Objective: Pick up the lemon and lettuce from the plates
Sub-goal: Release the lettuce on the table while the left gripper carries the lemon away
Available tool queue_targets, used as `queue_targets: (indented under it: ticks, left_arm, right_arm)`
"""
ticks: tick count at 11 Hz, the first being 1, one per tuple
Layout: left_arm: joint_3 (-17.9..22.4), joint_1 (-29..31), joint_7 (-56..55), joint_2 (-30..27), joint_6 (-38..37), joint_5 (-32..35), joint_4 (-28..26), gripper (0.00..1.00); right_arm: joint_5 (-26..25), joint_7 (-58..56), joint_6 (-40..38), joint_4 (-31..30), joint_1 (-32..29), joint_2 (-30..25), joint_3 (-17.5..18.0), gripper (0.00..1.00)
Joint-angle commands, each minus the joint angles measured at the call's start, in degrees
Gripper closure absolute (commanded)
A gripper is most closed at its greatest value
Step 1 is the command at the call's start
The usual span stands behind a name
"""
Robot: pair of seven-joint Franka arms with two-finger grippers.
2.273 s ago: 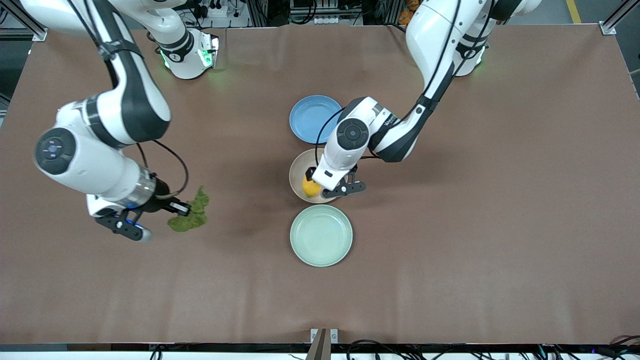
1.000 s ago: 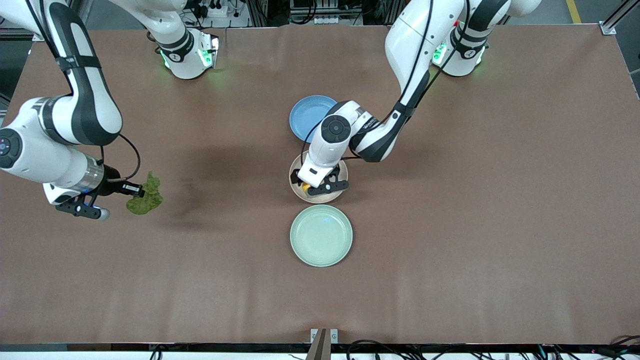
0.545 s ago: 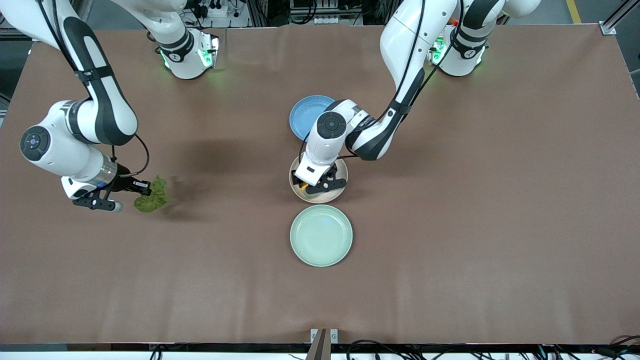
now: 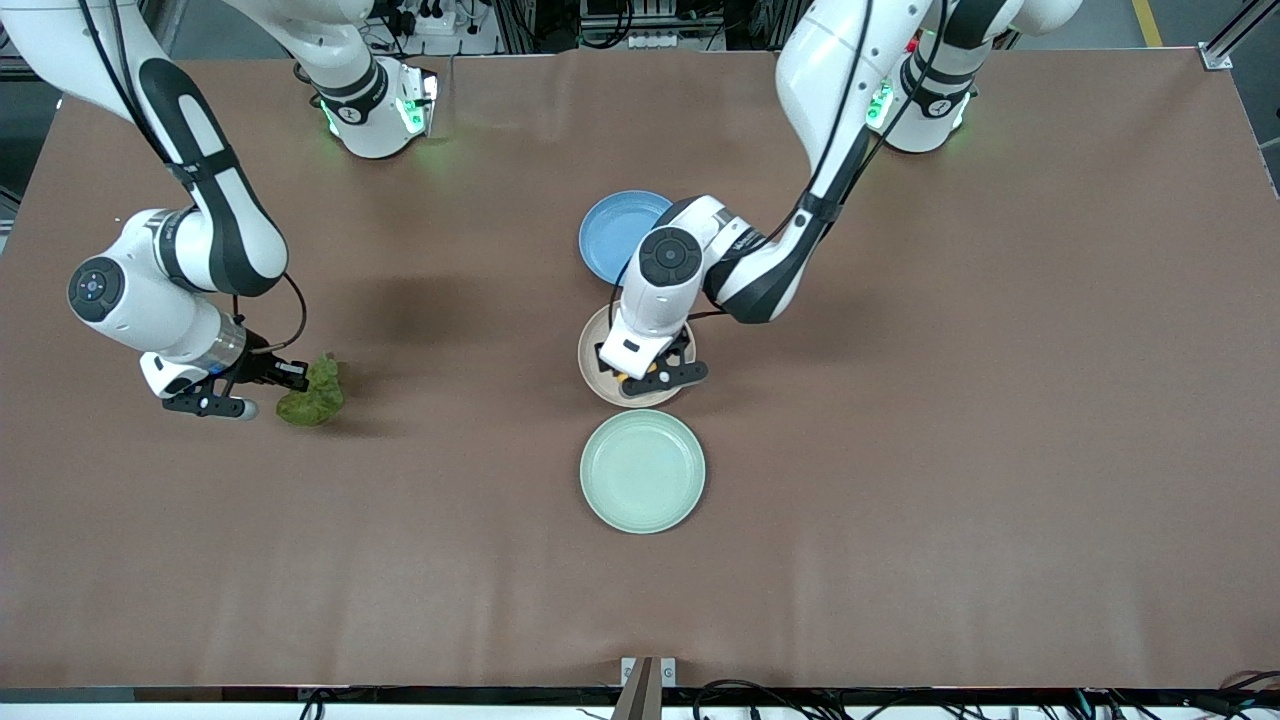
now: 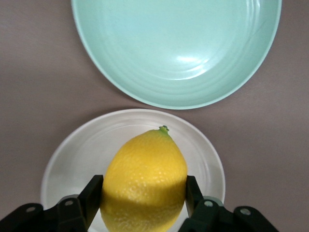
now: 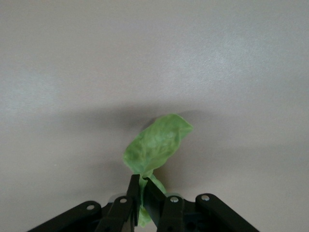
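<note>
My left gripper [image 4: 645,372] is over the beige plate [image 4: 591,352] and is shut on the lemon [image 5: 145,179], a yellow oval held between both fingers [image 5: 92,197]. The arm hides most of the lemon in the front view. The plate [image 5: 72,154] lies under it in the left wrist view. The mint green plate [image 4: 642,470] is empty, just nearer the front camera; it also shows in the left wrist view [image 5: 178,48]. My right gripper [image 4: 290,380] is shut on the crinkled green lettuce [image 4: 312,397], low over bare table toward the right arm's end. The leaf [image 6: 157,142] hangs from the closed fingers [image 6: 135,193].
A blue plate [image 4: 608,235] lies just farther from the front camera than the beige plate, partly under the left arm. The brown table [image 4: 900,450] is bare elsewhere.
My right gripper has carried the lettuce toward the right arm's end and lowered it close to the table. My left gripper came down over the beige plate and shut on the lemon.
</note>
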Motion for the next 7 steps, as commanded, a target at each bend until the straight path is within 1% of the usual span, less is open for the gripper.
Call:
queue_targets:
  ticks: [1, 2, 3, 4, 5, 6, 7]
  left_arm:
    - [0.16, 4.57, 5.41, -6.45, -12.06, 0.93, -1.22, 1.00]
    - [0.16, 6.59, 7.95, -7.33, -15.23, 0.93, -1.31, 1.00]
    - [0.16, 8.52, 10.50, -8.04, -18.05, 0.93, -1.48, 1.00]
    - [0.16, 10.37, 12.87, -8.57, -21.04, 0.93, -1.75, 1.00]
    - [0.16, 12.30, 14.64, -9.18, -23.07, 1.02, -1.84, 1.00]
    - [0.16, 14.15, 16.57, -10.41, -24.57, 1.02, -2.53, 1.00]
    - [0.16, 16.08, 18.94, -12.07, -24.93, 1.54, -4.63, 1.00]
  right_arm:
    - [0.22, -4.16, 2.05, -0.34, -1.23, 1.04, 0.02, 0.91]
    - [0.22, -4.26, 1.96, -0.34, -1.23, 1.04, -0.16, 0.73]
    - [0.22, -4.26, 1.44, -0.25, -1.23, 0.87, -0.16, 0.58]
    - [0.22, -4.17, 0.91, -0.08, -1.23, 0.43, -0.25, 0.27]
    - [0.22, -4.17, 0.73, -0.08, -1.23, -0.01, -0.25, 0.00]
    - [0.22, -4.08, 0.21, 0.36, -1.23, -0.62, -0.25, 0.00]
    - [0.22, -4.08, -2.41, 1.41, -1.14, -2.02, -0.16, 0.00]
